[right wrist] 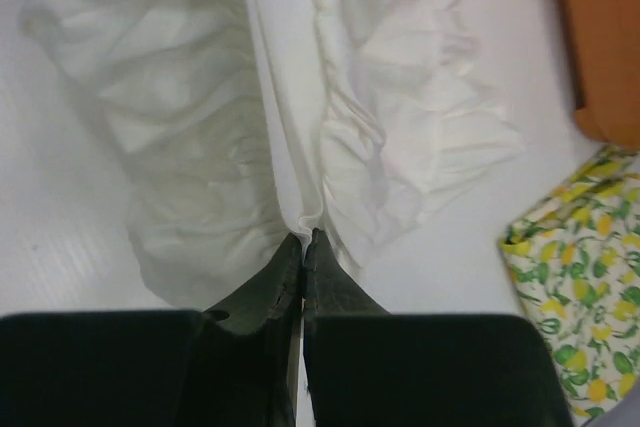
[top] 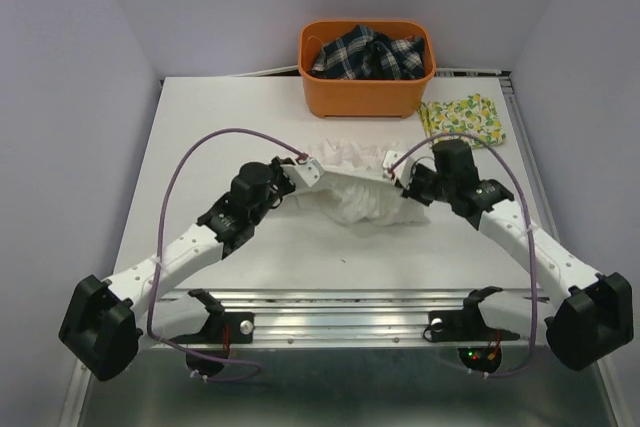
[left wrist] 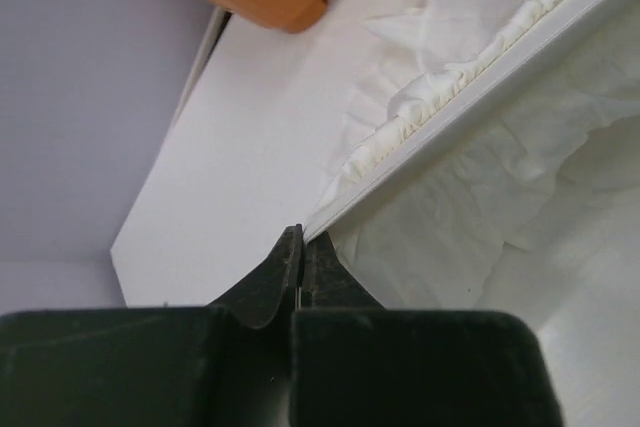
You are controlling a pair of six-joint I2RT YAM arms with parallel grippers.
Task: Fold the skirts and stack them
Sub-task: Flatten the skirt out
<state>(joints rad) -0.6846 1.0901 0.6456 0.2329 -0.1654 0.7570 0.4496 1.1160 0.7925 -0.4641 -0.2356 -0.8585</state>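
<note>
The white skirt (top: 352,197) stretches between both grippers. The left gripper (left wrist: 300,252) pinches one end of its band tight; the right gripper (right wrist: 305,244) pinches the other. The lemon skirt (top: 462,119) lies beside the orange basket (top: 365,97).

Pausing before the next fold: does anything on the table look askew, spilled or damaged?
Nothing stands out. The left end effector and right end effector are shut on the band of the crinkly white cloth skirt, stretched between them. The folded lemon-print cloth skirt lies flat beside the orange plastic basket, which holds dark plaid cloth.
</note>
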